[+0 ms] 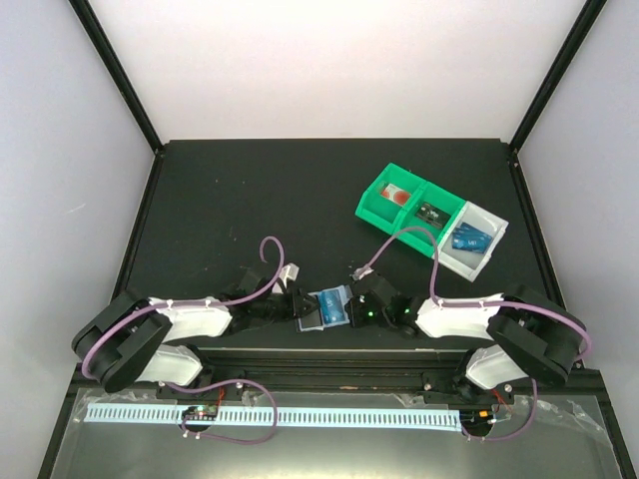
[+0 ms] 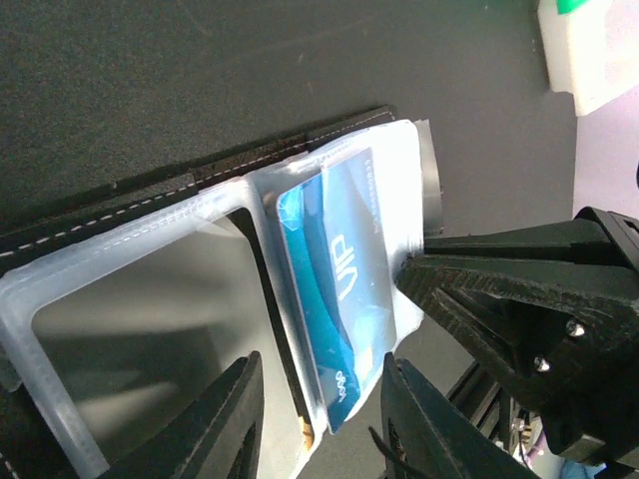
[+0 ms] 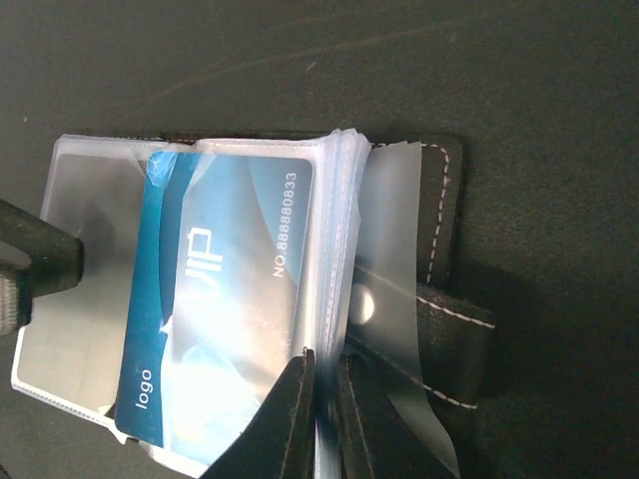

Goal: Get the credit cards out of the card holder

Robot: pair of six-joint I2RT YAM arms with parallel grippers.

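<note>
My right gripper (image 3: 321, 369) pinches clear sleeves of the card holder (image 3: 394, 230). My left gripper (image 2: 321, 367) stands spread astride its edge. A blue credit card (image 3: 235, 269) pokes partly out of a sleeve, and the holder lies open on the bench (image 1: 250, 200).

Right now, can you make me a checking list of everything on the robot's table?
Surface: black table, faint scratches.
Job's things: holder lies open near the arms; one blue card sits in its clear sleeve; another card lies in the tray's white bin.
Clutter: green tray holding a red item and a dark green item.
Hands: right hand pinches the holder's clear sleeves; left hand open, fingers either side of the holder's edge.
Cables: purple cables loop over both arms, not touching the holder.
Surroundings: white walls, black posts.
</note>
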